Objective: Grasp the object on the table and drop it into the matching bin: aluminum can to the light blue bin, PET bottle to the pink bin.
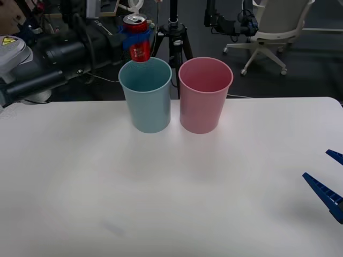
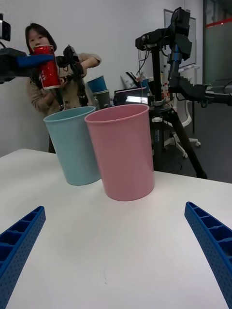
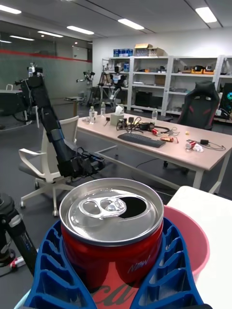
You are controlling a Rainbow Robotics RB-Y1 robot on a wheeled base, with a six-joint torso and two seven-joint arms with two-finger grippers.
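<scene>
White tabletop point(image 1: 161, 182) carries light blue bin point(image 1: 145, 95) beside pink bin point(image 1: 205, 94); left claw point(image 1: 137, 38) clenched on red can point(image 1: 139, 39) above blue bin rim; right claw point(image 1: 331, 182) released, at right; right wrist: fingers point(image 2: 19, 241) spread, can point(image 2: 48, 66) aloft over blue bin point(image 2: 73, 145); left wrist: can point(image 3: 112, 231) upright between ribbed fingers point(image 3: 53, 270).

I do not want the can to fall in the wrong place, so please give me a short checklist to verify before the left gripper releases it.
1. Grip: the left gripper is shut on the red can, upright. Ok.
2. Right bin: the can hangs at the light blue bin, not the pink bin. Ok.
3. Alignment: in the front view the can is above the blue bin's far rim; whether it is fully inside the rim line, cannot tell.
4. Blue bin stands upright on the table. Ok.
5. Right gripper is open, raised over the table's right side, far from the bins. Ok.
</scene>
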